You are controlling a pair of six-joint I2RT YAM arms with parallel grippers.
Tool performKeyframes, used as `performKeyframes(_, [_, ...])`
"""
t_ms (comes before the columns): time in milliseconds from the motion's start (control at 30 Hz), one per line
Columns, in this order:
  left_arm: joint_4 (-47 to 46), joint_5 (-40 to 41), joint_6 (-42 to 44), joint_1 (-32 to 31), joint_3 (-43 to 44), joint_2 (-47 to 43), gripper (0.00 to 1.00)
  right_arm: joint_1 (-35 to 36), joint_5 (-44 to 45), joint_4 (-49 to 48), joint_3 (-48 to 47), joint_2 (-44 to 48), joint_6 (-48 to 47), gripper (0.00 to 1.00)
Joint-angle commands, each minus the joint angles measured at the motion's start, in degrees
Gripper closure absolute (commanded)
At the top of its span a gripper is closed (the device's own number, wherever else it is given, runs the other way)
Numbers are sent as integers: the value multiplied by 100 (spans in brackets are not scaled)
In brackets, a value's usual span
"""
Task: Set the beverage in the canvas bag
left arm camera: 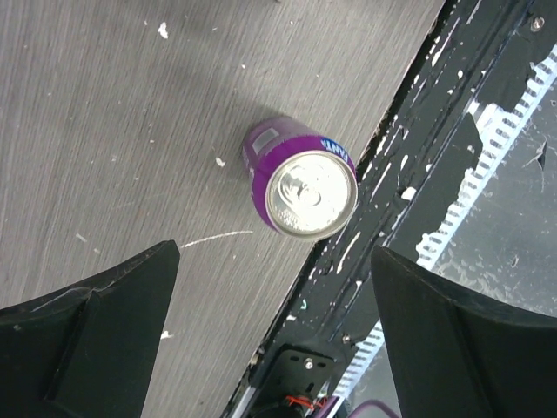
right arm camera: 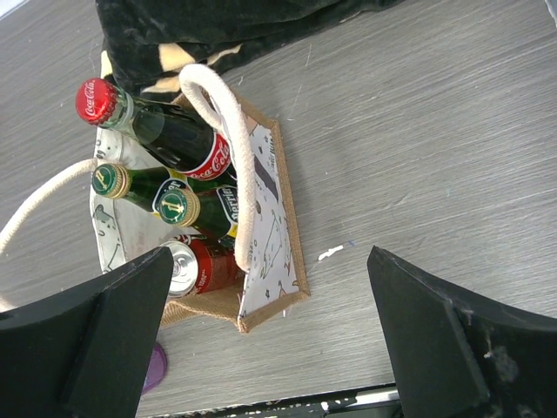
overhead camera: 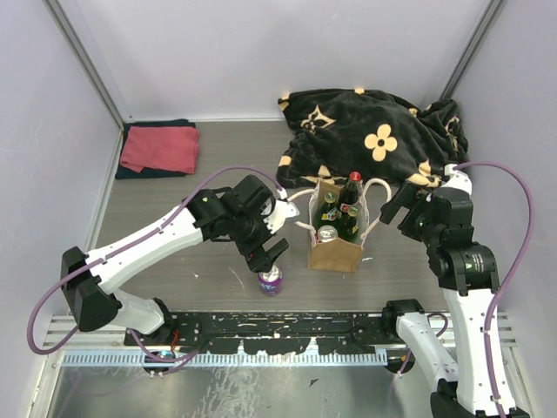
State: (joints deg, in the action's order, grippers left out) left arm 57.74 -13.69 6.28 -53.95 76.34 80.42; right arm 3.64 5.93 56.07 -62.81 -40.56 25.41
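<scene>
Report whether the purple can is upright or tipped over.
Upright. The purple can stands on its base on the table, silver lid facing up toward the left claw above it.

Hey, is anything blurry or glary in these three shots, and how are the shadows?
Top external: evenly lit and sharp, shadows faint around the canvas bag. Left wrist: purple can crisp, bright sheen on its lid; left fingers dark, nearly featureless. Right wrist: bottles sharp, right fingers dark and soft-edged.
</scene>
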Motion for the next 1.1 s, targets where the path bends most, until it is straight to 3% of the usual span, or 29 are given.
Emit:
performKeyframes(0, [-697,-153,-202,-77,-326,165,2,10,56,-29,-366,-64,-27,0])
performKeyframes(800, [-1270,88,-208,-544,-881,904,0,10,207,28,-267,21,-103,0])
performKeyframes(867, [-1282,116,-207,-562,-928,892,7,18,223,43,-259,29,-113,0])
performKeyframes(1067, [-1196,126,-154,-572,-998,862,41,13,199,30,-224,38,-90,0])
